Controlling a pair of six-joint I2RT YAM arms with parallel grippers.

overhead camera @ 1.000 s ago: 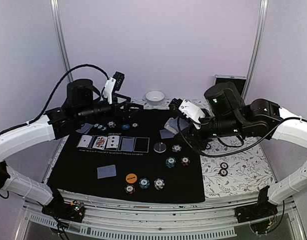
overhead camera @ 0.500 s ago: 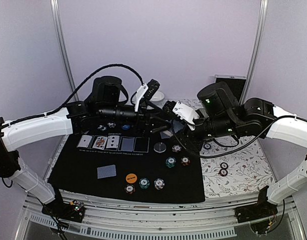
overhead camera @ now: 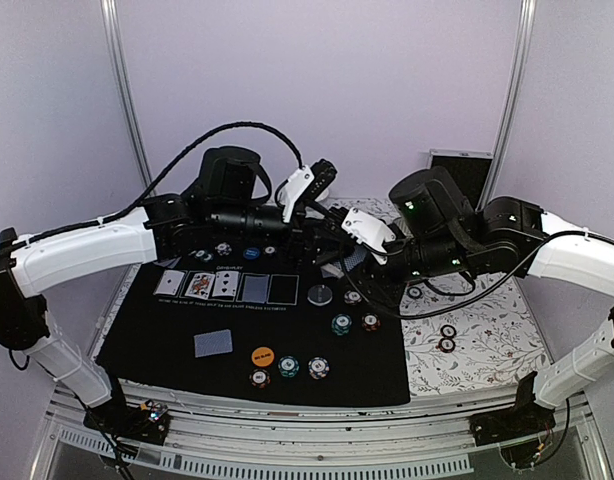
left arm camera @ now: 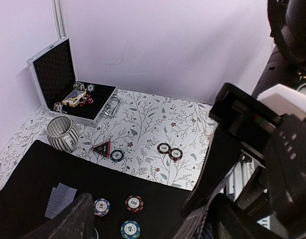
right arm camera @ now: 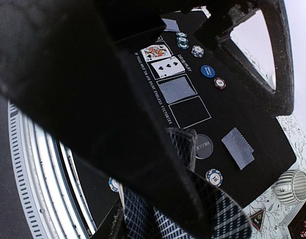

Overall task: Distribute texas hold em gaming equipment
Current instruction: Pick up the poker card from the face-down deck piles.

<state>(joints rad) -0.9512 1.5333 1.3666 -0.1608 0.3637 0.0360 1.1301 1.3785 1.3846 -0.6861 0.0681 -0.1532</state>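
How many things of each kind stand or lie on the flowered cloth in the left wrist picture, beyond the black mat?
Striped chips: 3
Red triangular marker: 1
Ribbed metal mug: 1
Open metal case: 1
Total: 6

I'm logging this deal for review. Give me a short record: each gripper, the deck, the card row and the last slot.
left gripper: open, close to the deck
right gripper: shut on the deck
card row: three face up, one face down
last slot: empty
orange disc: near side of the mat, beside three chips
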